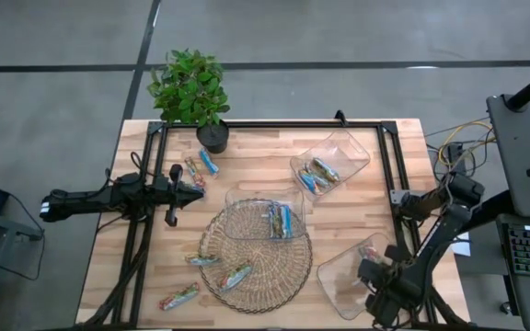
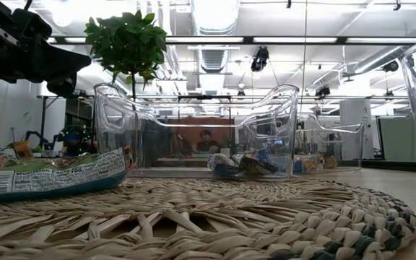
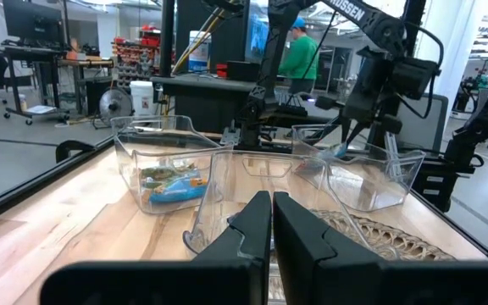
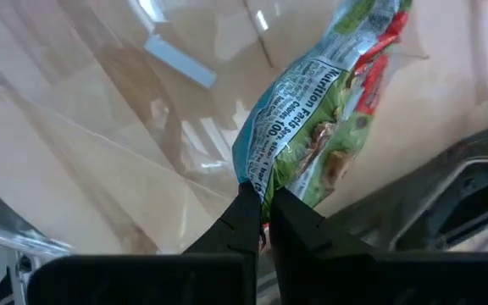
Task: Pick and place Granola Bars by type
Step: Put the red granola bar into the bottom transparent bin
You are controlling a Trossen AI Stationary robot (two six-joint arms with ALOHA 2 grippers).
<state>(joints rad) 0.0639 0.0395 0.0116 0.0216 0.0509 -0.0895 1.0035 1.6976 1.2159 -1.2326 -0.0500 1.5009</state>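
The right pincer (image 4: 259,207) is clamped on the end of one granola bar (image 4: 320,119), a green and red wrapper with a blue edge, held over the clear tray (image 1: 352,267) at the near right of the worktop (image 1: 155,267). In the high view the arm covers that tray's right side, so we cannot tell whether the bar hangs inside it or just above its rim. The left pincer (image 3: 271,222), its fingers pressed together on nothing, waits over the worktop's left side.

We judge the sorting roughly half done. Two or three bars lie in the far tray (image 1: 331,162), and two or three more in the middle tray (image 1: 263,211), which stands on the far part of the woven mat (image 1: 256,276). Still loose are two bars on the mat (image 1: 221,268), one near the worktop's near left edge (image 1: 179,296), and two beside the potted plant (image 1: 191,92) (image 1: 202,167), by the left arm.

Wrapper types are hard to read from above, so we cannot confirm that each tray holds one kind. The low view shows the middle tray's contents, bars in the tray behind it and one bar on the mat up close.
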